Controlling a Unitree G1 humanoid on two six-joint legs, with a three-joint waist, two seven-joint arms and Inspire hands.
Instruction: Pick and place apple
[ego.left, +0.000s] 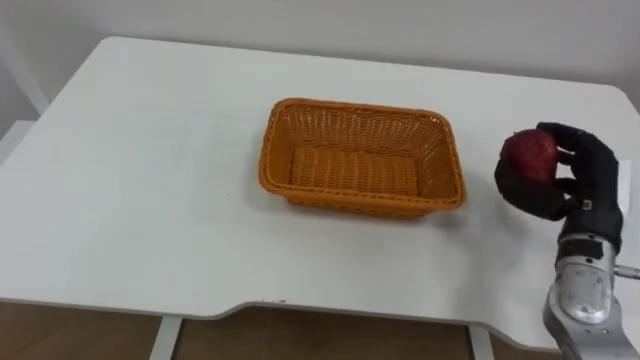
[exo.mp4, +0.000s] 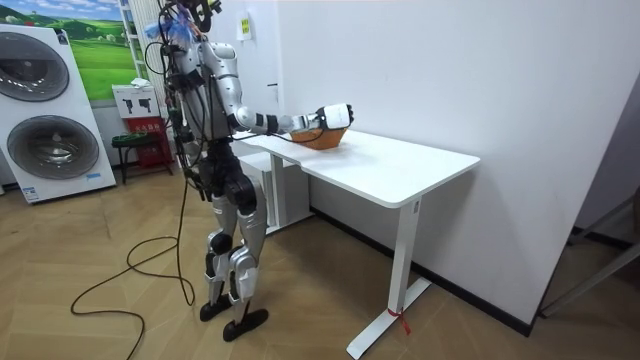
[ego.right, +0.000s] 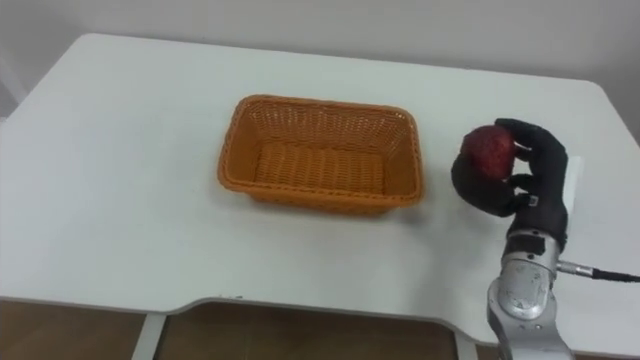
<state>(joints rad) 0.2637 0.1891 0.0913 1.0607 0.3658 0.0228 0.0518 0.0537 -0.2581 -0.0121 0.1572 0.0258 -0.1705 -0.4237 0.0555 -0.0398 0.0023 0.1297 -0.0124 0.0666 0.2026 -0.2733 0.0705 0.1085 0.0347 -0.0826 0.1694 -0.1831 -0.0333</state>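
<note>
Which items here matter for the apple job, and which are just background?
Job:
- apple, gripped in the right hand
- orange basket, empty, likely the drop spot
- white table

Background:
- washing machines
- wall poster

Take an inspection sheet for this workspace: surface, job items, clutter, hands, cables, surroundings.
Surface: white table, bare apart from the job's things.
Job's things: red apple held in the right hand, to the right of the basket; orange wicker basket at mid-table, empty.
Clutter: nothing seen.
Hands: right hand curled round the apple, apart from the basket.
Cables: nothing seen beyond the robot's own.
Surroundings: robot stands at the table's edge; white wall behind the table; wooden floor; stacked washing machines on the room view's left.
</note>
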